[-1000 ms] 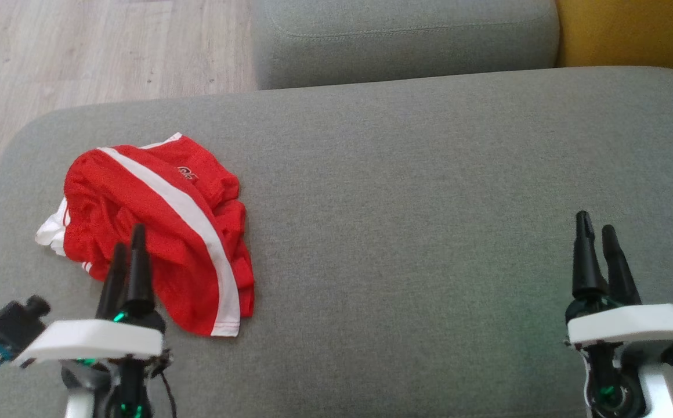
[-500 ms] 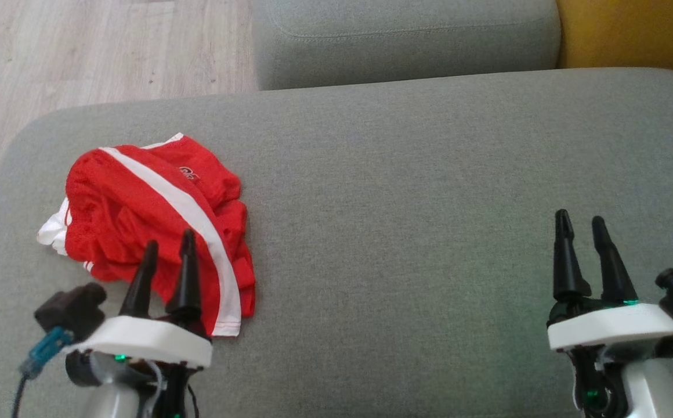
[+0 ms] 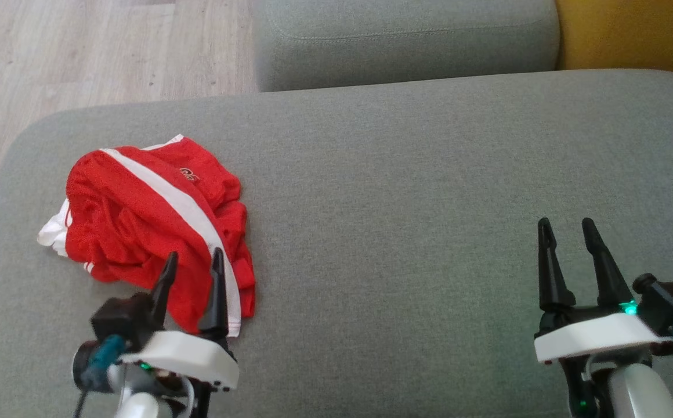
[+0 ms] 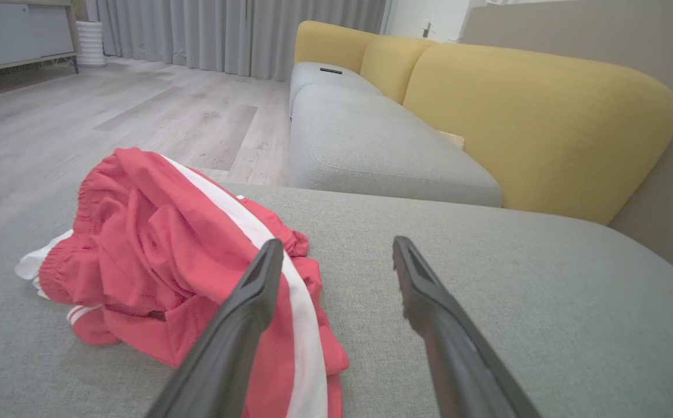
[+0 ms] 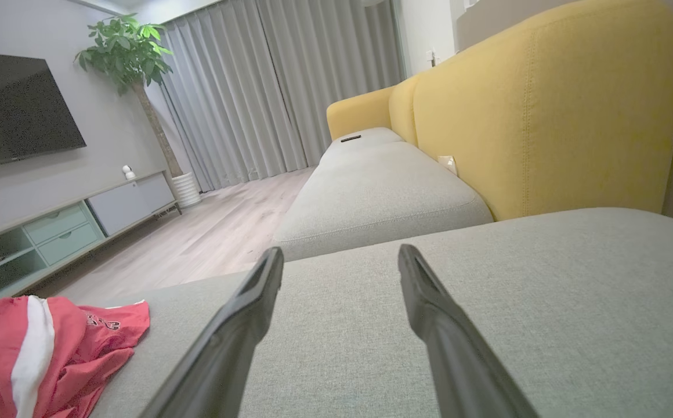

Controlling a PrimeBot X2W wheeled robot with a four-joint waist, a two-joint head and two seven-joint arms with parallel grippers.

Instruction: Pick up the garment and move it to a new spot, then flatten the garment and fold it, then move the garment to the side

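Red shorts (image 3: 139, 220) with a white stripe sit crumpled on the left end of the grey seat cushion (image 3: 400, 203). The left gripper (image 3: 194, 254) hangs at their near edge, fingers spread, nothing between them. The right gripper (image 3: 565, 222) is over the cushion's right end, also spread and empty.

The garment (image 3: 139, 215) lies on the left part of the seat cushion (image 3: 418, 191). The left gripper (image 3: 195, 253) is at its near edge — the right gripper (image 3: 565, 222) is far off right. Another cushion (image 3: 406, 40) sits behind, floor (image 3: 81, 52) beside it.
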